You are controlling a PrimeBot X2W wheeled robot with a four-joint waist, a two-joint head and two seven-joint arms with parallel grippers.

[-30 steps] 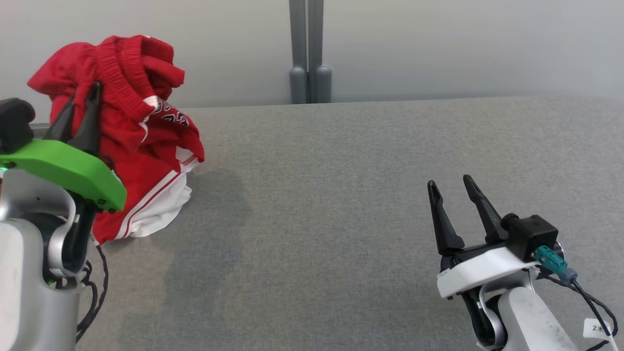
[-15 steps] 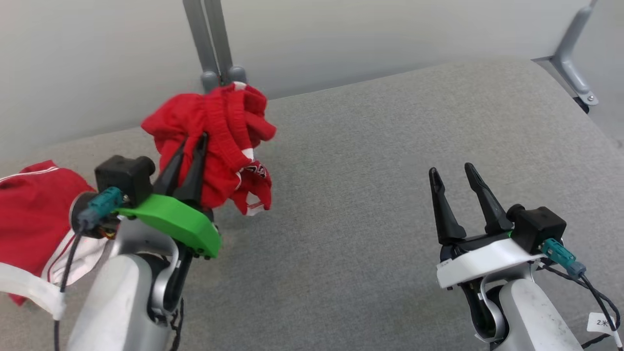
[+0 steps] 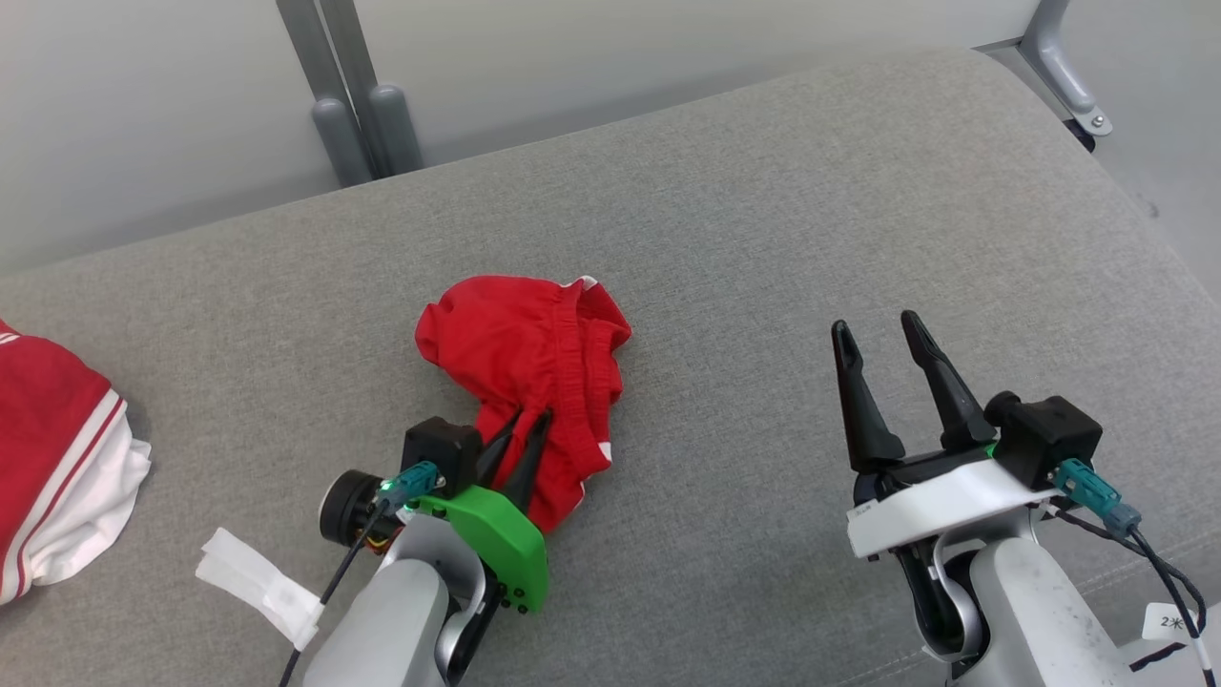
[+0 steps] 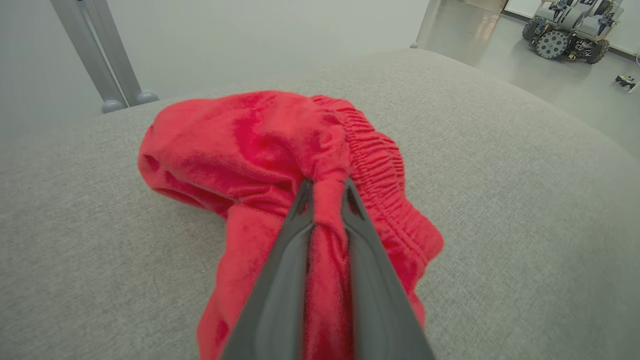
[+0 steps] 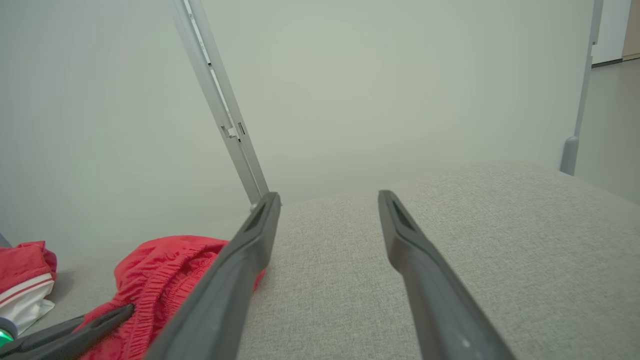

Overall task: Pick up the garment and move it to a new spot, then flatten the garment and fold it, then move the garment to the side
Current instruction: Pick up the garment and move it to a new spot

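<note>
Red garment fold between left fingers, bulk beyond their tips

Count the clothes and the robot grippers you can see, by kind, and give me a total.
Crumpled red fabric shorts: 1
Red-and-white fabric garment: 1
Dark two-finger grippers: 2 (left gripper, right gripper)
Total: 4
</note>
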